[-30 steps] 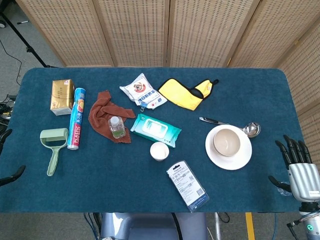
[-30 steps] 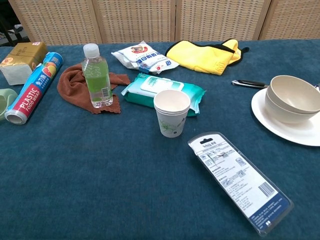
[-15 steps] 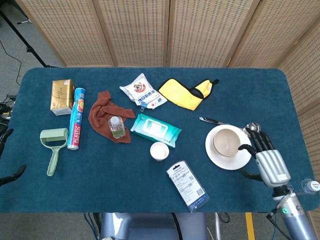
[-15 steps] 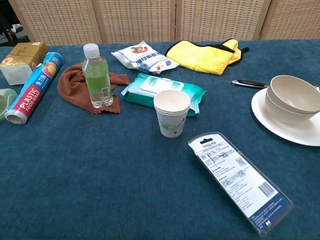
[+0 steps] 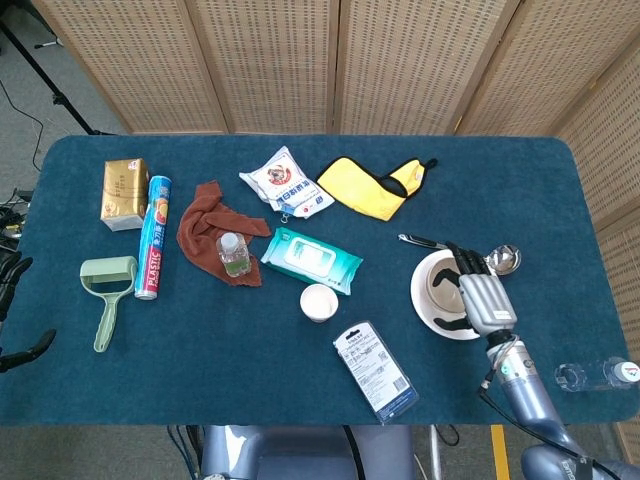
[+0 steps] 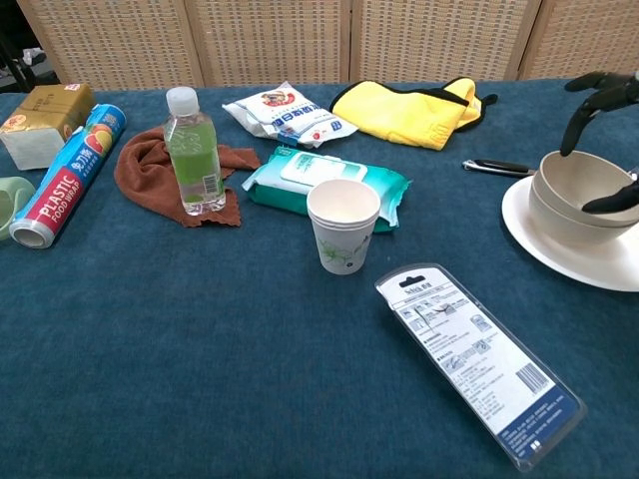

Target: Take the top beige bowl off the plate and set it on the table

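I have the right hand (image 5: 478,291) over the white plate (image 5: 432,311) near the right side of the table (image 5: 300,390), with the fingers (image 6: 582,103) spread apart above the stacked beige bowls; they hold nothing. In the chest view the dark fingertips hang just over the rim of the top beige bowl (image 6: 584,187), and I cannot tell whether any of them touch it. That bowl sits nested in the lower bowl (image 6: 555,221), and both are on the plate. I see nothing inside the top bowl.

Just beyond the plate lies a ladle (image 5: 498,257), its dark handle pointing left. My left hand (image 5: 12,310) shows only as dark fingertips at the left edge of the head view, off the table, and I cannot tell how its fingers are set.

Mid-table stands a paper cup (image 6: 343,225), upright and open, nothing visible in it. A small bottle (image 6: 195,152) with green liquid stands on a brown cloth (image 6: 143,171). Beside them lie a pack of wet wipes (image 6: 324,181), a white snack bag (image 6: 279,112), a yellow cloth (image 6: 414,112), a roll of plastic wrap (image 6: 65,180), a gold box (image 6: 40,118), a green lint roller (image 5: 107,285) and a flat blister pack (image 6: 477,359).
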Tool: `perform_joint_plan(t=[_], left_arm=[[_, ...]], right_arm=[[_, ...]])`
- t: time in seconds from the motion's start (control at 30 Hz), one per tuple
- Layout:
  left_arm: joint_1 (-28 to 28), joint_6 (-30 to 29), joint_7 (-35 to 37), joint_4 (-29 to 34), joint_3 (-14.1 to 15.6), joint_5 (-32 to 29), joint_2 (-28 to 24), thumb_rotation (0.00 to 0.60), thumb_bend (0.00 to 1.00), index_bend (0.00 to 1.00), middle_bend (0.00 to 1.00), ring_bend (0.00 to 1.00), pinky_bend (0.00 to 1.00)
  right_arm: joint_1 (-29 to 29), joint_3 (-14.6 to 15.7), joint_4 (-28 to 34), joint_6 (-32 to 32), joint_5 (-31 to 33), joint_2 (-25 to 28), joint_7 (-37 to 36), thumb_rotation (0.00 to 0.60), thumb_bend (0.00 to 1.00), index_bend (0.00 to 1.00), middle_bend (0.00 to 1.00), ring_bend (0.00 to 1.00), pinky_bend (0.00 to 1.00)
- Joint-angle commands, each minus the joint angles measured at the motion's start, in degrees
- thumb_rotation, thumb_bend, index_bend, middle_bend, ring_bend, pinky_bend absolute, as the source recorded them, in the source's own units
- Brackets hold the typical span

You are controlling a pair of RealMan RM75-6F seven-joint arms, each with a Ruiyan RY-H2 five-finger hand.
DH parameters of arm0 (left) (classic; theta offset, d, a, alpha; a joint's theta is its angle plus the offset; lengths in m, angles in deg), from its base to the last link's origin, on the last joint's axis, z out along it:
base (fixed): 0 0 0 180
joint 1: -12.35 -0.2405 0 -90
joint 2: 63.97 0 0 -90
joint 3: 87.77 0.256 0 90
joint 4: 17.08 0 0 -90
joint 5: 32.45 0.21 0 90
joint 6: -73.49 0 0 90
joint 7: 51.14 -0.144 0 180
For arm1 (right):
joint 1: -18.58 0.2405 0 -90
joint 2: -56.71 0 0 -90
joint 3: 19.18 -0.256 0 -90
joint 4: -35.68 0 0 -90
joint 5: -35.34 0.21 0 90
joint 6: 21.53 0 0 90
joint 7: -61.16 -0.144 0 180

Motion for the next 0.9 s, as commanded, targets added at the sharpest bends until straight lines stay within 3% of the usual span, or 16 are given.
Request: perform_joint_plan(t=[0.03, 0.33, 0.9], left_arm=[[-0.04, -0.05, 0.24, -0.01, -0.10, -0.23, -0.08, 0.600, 0.27, 0.00, 0.00, 0.00, 0.00], [0.44, 0.83, 0.23, -0.20, -0.41, -1.08, -0.02, 0.600, 0.27, 0.00, 0.00, 0.00, 0.00], [0.67, 1.29, -0.70, -0.01, -0.32, -1.12, 0.19, 0.600, 0.27, 0.00, 0.00, 0.00, 0.00]], right_arm=[[1.13, -0.19, -1.91, 1.07, 1.60, -2.20, 0.91, 0.600, 0.09, 0.42, 0.00, 0.00, 0.00], [2.13, -0.72, -3.80, 1.31, 3.71, -5.08, 0.63, 0.600, 0.17, 0.46, 0.00, 0.00, 0.00], [2.84, -0.79, -3.86, 2.66, 9.97, -4.21, 2.70, 0.600, 0.26, 0.49, 0.00, 0.00, 0.00]])
